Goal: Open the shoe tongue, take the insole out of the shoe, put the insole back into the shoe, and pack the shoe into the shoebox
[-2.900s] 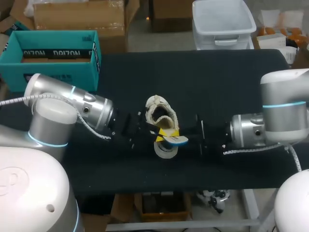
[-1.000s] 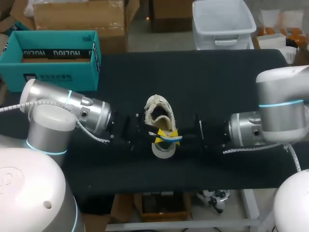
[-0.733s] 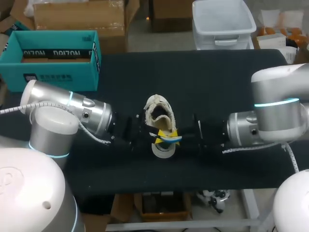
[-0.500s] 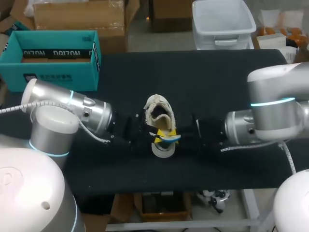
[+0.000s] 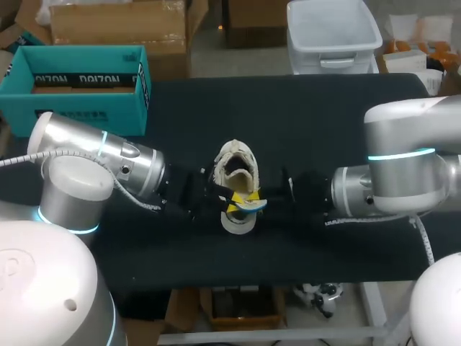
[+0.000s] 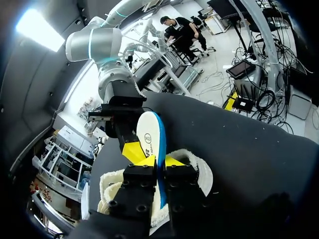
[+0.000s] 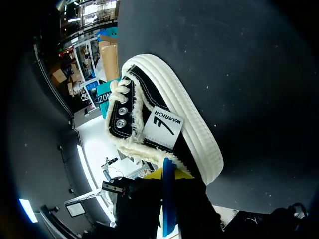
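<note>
Black cloth covers the counter (image 5: 346,115), and the shoe (image 5: 238,167) stands near its middle, with its fleece-lined opening facing up. The insole (image 6: 148,139) is not inside the shoe. It is held on its edge over the heel end, touching or almost touching the white sole.

Our left end effector (image 6: 159,161) is closed narrowly on one end of the insole, with a yellow tip on each face. Our right end effector (image 7: 169,175) comes from the opposite side of the shoe and also seems to pinch the insole, whose blue edge runs between its fingers.

Compared with a few seconds ago, our right arm has pushed in closer to the shoe. The insole, which was sticking out away from the shoe, now sits tighter against it. The heel of the shoe has also shifted a little toward our left arm.

We judge that we are at the step of putting the insole back. It is out and held from both sides, but not yet entered into the opening. The teal shoebox (image 5: 86,112) waits well apart from the shoe, behind our left arm, so packing is not yet begun.
</note>
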{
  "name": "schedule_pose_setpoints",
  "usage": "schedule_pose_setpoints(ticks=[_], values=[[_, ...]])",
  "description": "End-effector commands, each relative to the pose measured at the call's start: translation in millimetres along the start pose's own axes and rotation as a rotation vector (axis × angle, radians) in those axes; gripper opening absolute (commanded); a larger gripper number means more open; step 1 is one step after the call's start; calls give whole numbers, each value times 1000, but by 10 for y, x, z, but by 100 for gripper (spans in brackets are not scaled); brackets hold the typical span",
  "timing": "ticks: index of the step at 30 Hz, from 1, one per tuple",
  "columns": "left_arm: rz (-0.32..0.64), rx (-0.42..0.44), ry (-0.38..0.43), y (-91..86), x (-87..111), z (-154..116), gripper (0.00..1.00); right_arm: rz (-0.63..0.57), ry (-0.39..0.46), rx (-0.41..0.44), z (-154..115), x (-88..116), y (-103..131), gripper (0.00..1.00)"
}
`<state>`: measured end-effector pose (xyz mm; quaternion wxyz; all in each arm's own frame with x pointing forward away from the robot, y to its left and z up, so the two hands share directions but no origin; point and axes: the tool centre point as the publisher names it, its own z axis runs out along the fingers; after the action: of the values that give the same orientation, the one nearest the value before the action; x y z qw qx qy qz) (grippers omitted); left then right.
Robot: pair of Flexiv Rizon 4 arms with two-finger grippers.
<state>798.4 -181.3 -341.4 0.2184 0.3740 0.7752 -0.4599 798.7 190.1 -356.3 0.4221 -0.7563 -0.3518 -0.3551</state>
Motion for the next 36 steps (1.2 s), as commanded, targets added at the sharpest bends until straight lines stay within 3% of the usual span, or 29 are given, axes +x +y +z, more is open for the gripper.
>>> schedule_pose_setpoints(ticks=[1, 13, 20, 24, 29, 34, 36], values=[[25, 7, -6, -150, 75, -80, 0, 1, -10, -8, 73, 59, 28, 0], [53, 12, -3, -207, 81, -115, 0, -10, -50, -78, 97, 154, -105, 0], [38, 1, -3, -165, 121, -166, 33, -11, -67, -116, 112, 182, -163, 0], [28, -9, -12, -152, 148, -211, 37, -12, -61, -133, 102, 172, -197, 0], [9, -28, -25, -112, 190, -269, 35, -9, -43, -157, 60, 131, -219, 0], [-22, -60, -38, -45, 208, -277, 23, -3, -25, -165, 54, 74, -241, 0], [-32, -76, -46, -23, 198, -273, 14, -2, -19, -170, 54, 61, -253, 0]])
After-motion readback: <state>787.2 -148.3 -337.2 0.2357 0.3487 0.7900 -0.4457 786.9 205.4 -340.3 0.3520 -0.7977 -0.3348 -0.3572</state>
